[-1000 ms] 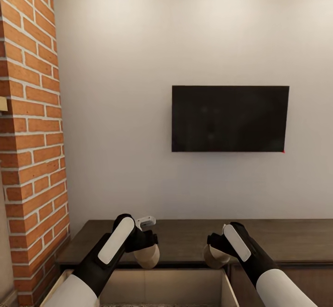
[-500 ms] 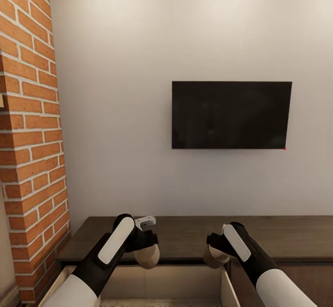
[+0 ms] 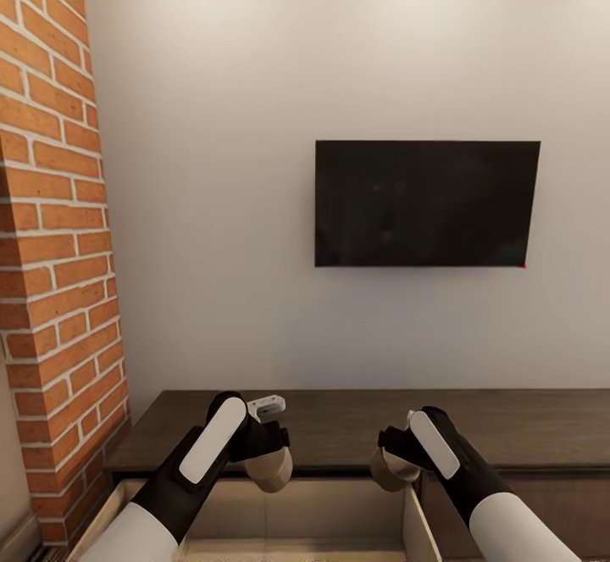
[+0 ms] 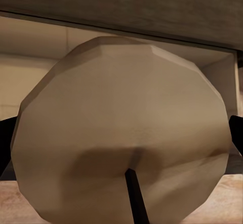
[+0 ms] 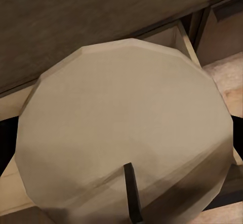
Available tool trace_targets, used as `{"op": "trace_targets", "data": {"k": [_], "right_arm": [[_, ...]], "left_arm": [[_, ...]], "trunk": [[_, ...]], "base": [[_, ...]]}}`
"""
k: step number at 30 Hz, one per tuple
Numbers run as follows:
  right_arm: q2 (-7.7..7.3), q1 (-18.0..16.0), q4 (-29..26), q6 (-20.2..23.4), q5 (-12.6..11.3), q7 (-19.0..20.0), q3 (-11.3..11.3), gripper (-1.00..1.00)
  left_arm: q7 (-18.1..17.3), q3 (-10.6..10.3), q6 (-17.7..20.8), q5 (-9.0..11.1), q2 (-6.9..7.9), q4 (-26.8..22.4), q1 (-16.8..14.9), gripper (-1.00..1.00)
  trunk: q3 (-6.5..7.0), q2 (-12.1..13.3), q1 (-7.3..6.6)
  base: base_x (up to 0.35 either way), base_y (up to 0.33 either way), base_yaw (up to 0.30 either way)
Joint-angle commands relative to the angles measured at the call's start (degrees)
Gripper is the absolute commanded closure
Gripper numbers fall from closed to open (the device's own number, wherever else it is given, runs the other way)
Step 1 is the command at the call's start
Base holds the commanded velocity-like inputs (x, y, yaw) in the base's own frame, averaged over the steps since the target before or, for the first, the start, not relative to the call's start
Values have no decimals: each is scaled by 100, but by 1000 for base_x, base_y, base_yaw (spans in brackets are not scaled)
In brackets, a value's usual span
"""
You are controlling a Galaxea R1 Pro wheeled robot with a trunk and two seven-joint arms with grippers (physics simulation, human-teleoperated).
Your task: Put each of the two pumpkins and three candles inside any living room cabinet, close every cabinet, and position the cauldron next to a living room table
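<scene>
Each of my grippers holds a beige-tan candle over the open drawer [image 3: 296, 515] of the dark-brown cabinet [image 3: 356, 426]. My left gripper [image 3: 269, 459] is shut on one candle [image 3: 271, 469], whose faceted end looms large in the left wrist view [image 4: 121, 133]. My right gripper [image 3: 391, 459] is shut on another candle [image 3: 385, 470], close up in the right wrist view [image 5: 126, 133]. The drawer's pale interior [image 4: 45, 41] lies behind and below both candles. The pumpkins and the cauldron are out of view.
A brick fireplace column [image 3: 55, 274] rises at the left beside the cabinet. A black television [image 3: 424, 203] hangs on the white wall above the cabinet top. A closed drawer front [image 3: 525, 503] sits to the right of the open one.
The view has drawn closer to the cabinet: the television, brick column and cabinet top sit higher and larger. Both arms keep their pose with the candles still held.
</scene>
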Motion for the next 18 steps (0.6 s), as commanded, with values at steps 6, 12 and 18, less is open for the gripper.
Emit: {"op": "trace_targets", "data": {"k": [6,12,18], "right_arm": [[-8,-4,-8,1,-60,-57,29,100],[-8,-5,-8,1,-60,-56,29,100],[-8,-2,-8,1,-60,-57,29,100]], "left_arm": [[58,-4,6,52,0,-13,-6,100],[58,-4,5,52,0,-14,-6,100],[58,-4,4,52,0,-12,-6,100]], "trunk": [[-64,-4,-1],[-121,-4,-1],[-177,-4,-1]], "base": [[0,0,0],[0,0,0],[0,0,0]]}}
